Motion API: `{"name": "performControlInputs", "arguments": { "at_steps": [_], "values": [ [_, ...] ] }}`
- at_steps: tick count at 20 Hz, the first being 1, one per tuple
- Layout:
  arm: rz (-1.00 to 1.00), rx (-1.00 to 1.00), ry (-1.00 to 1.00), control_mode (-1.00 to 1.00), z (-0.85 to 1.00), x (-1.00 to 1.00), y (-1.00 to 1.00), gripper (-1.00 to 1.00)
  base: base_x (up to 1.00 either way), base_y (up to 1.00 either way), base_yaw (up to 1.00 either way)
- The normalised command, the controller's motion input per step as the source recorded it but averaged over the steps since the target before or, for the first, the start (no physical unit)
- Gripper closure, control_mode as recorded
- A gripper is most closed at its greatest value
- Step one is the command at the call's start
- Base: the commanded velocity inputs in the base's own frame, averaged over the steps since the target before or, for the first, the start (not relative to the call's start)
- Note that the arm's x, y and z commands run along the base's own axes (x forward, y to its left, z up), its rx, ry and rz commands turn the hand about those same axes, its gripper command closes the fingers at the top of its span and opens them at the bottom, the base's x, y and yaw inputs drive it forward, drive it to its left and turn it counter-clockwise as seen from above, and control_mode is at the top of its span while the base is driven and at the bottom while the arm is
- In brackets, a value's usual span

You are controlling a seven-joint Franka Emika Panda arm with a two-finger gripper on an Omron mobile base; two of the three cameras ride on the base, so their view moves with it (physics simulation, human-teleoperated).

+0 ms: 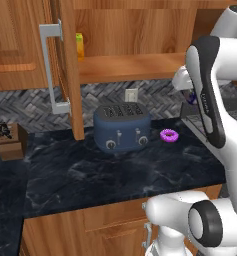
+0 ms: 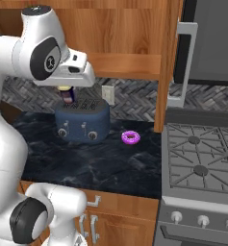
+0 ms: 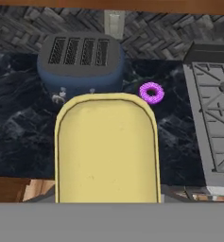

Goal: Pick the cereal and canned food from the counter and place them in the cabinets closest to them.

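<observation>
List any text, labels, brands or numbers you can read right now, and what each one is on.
None can be read.
Toaster: dials and levers on its front, no legible marks.
Canned food, held in the gripper: plain yellow top, no print showing.
Yellow container in the cabinet: too small to tell.
Stove knobs: markings blurred.

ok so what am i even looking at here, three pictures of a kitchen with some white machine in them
It is one rendered kitchen at one moment. The white machine is a robot arm. Two cameras on its base look from behind it, left and right; the third rides on its hand, looking down.

On the dark counter stand a blue toaster and a purple donut, with a stove alongside. An open wooden cabinet hangs above.

The gripper holds a small can in front of the toaster; its yellow top fills the middle of the hand picture.
</observation>
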Motion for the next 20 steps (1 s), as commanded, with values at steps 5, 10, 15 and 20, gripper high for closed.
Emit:
{"name": "performControlInputs", "arguments": {
  "at_steps": [5, 10, 15, 20],
  "values": [
    [-0.08, 0.00, -0.04, -1.00, 0.35, 0.18, 0.15, 1.00, 0.00, 0.00, 0.00],
    [-0.02, 0.00, -0.04, -1.00, 0.21, 0.01, 0.00, 1.00, 0.00, 0.00, 0.00],
    [0.00, 0.00, 0.00, -1.00, 0.00, 0.04, 0.00, 1.00, 0.00, 0.00, 0.00],
    [0.00, 0.05, -0.07, -1.00, 0.08, 0.06, 0.00, 1.00, 0.00, 0.00, 0.00]
  ]
}}
